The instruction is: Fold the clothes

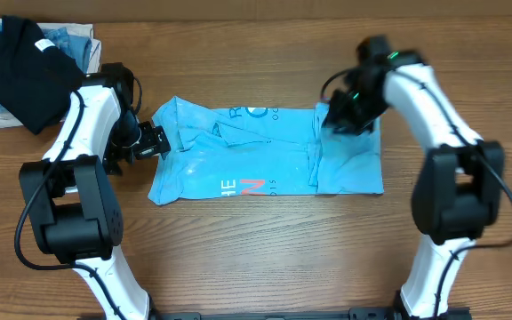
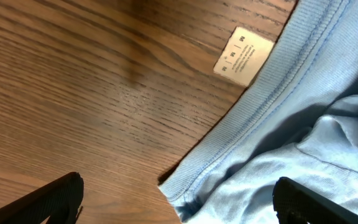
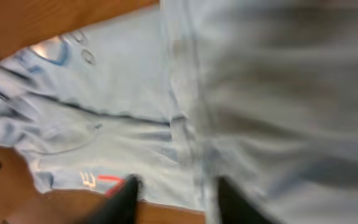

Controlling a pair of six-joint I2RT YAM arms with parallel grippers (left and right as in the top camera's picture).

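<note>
T-shirt (image 1: 238,164) ends meet left gripper (image 1: 158,140) and right gripper (image 1: 332,120), angled inward.

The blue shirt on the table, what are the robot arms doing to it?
Two robot arms are folding the light blue t-shirt, which lies partly folded on the table. The left gripper is open at the collar edge, holding nothing. The right gripper is over the shirt's other end; its picture is too blurry to tell if it grips. Other folded clothes sit in a corner.

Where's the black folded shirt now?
Overhead view: the black folded shirt lies at the far-left table corner, on blue and white garments, beside the left arm.
</note>
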